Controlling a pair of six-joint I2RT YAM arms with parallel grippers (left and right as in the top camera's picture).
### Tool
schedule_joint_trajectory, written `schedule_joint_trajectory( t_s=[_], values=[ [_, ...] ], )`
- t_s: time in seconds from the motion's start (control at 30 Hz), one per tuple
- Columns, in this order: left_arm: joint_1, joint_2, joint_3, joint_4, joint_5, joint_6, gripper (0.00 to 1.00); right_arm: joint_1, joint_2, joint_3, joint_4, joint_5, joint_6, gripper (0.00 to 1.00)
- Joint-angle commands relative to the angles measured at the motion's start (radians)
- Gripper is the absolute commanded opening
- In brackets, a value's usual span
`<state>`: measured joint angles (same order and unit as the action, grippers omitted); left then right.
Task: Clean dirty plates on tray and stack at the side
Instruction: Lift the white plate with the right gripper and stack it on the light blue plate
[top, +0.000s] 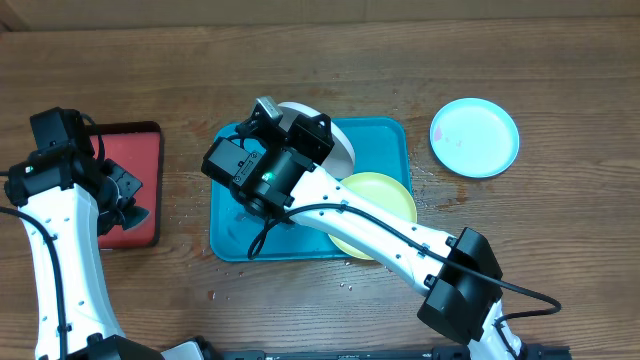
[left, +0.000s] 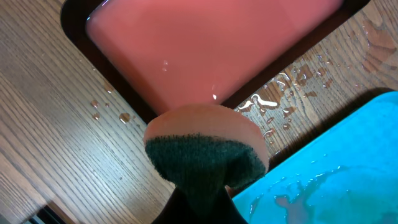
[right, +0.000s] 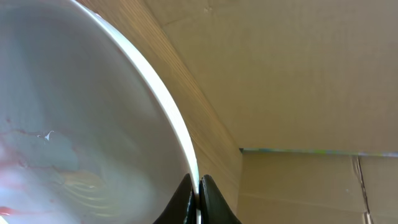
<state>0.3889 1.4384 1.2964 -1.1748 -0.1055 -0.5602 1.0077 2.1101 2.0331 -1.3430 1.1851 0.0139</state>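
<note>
My right gripper (top: 268, 112) is shut on the rim of the white plate (top: 342, 145), holding it tilted above the far part of the turquoise tray (top: 225, 240). In the right wrist view the fingertips (right: 186, 190) pinch the white plate (right: 81, 118), which has faint red smears low on its left. The yellow-green plate (top: 385, 200) lies on the tray's right side, partly under my right arm. The light blue plate (top: 475, 137) rests on the table to the right. My left gripper (top: 125, 200) is shut on a sponge (left: 205, 149) above the red tray.
A dark-rimmed red tray (top: 135, 160) holding pinkish liquid (left: 205, 43) sits at the left. Water drops wet the wood (left: 280, 87) between the two trays. A cardboard wall (right: 298, 74) stands behind the table.
</note>
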Motion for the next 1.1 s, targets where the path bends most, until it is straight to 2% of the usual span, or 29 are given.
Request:
schedule_joint_trajectory(
  t_s=[0.0, 0.1, 0.17, 0.2, 0.3, 0.43, 0.53, 0.57, 0.67, 0.73, 0.93, 1.07],
  values=[
    [0.004, -0.001, -0.008, 0.003, 0.006, -0.02, 0.04, -0.006, -0.034, 0.023, 0.025, -0.026, 0.005, 0.04],
    [0.003, -0.001, -0.008, 0.003, 0.006, -0.02, 0.04, -0.008, -0.034, 0.023, 0.067, -0.188, 0.005, 0.04],
    [0.003, -0.001, -0.011, 0.004, 0.006, -0.02, 0.04, -0.016, -0.034, 0.019, 0.098, -0.377, 0.004, 0.04],
    [0.003, -0.001, -0.014, 0.005, 0.006, -0.02, 0.04, -0.035, -0.034, 0.009, 0.135, -0.558, 0.003, 0.04],
    [0.003, -0.001, -0.017, 0.008, 0.006, -0.02, 0.04, -0.072, -0.035, 0.008, 0.14, -0.566, 0.018, 0.04],
    [0.003, -0.001, -0.017, 0.009, 0.006, -0.02, 0.04, -0.161, -0.053, 0.039, 0.102, -0.578, 0.123, 0.04],
    [0.003, -0.001, -0.017, 0.013, 0.006, -0.02, 0.04, -0.29, -0.093, 0.057, 0.082, -0.811, 0.166, 0.04],
    [0.003, -0.001, -0.017, 0.014, 0.006, -0.02, 0.04, -0.377, -0.119, 0.057, 0.081, -0.999, 0.166, 0.04],
    [0.003, -0.001, -0.017, 0.017, 0.006, -0.02, 0.04, -0.554, -0.138, 0.057, 0.063, -1.326, 0.166, 0.04],
    [0.003, -0.001, -0.017, 0.017, 0.006, -0.02, 0.04, -0.662, -0.137, 0.055, 0.019, -1.444, 0.166, 0.04],
    [0.003, -0.001, -0.017, 0.017, 0.006, -0.02, 0.04, -0.947, -0.128, 0.008, -0.111, -1.426, 0.166, 0.04],
    [0.003, -0.001, -0.017, 0.021, 0.011, -0.02, 0.04, -1.122, -0.128, -0.101, -0.098, -1.331, 0.166, 0.04]
  ],
)
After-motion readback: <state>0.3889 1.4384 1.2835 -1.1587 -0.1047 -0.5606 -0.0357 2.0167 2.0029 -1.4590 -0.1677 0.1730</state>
